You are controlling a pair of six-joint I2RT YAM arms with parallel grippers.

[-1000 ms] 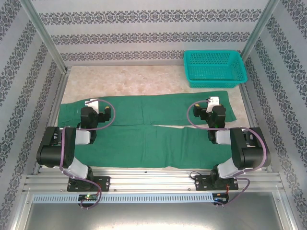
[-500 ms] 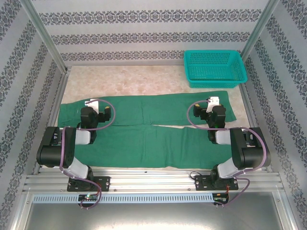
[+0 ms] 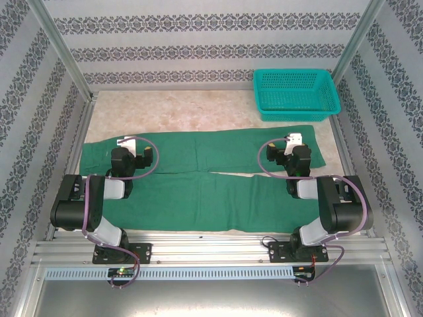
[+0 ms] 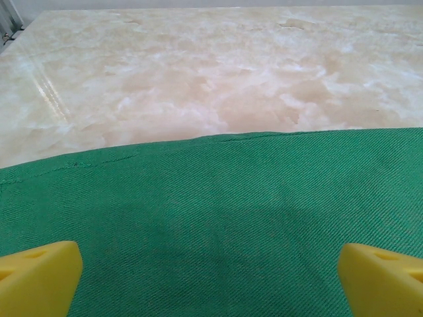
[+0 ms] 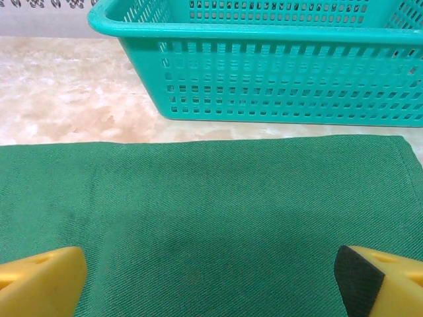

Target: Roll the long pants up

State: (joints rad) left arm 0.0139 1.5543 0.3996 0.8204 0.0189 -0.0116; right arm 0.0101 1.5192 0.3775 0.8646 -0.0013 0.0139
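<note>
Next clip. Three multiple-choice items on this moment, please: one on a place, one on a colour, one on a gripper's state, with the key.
1. Where does the basket stand?
A) far right corner of the table
B) near left corner
C) on the pants

2. What colour are the long pants?
A) grey
B) dark green
C) red

3. How is the left gripper?
A) shut on cloth
B) open, holding nothing
C) shut on a basket rim

Key: 1 A, the top view shows it beyond the pants at the far right. 2 B, green cloth in every view. 3 B, its yellow fingers stand wide apart over flat cloth.
</note>
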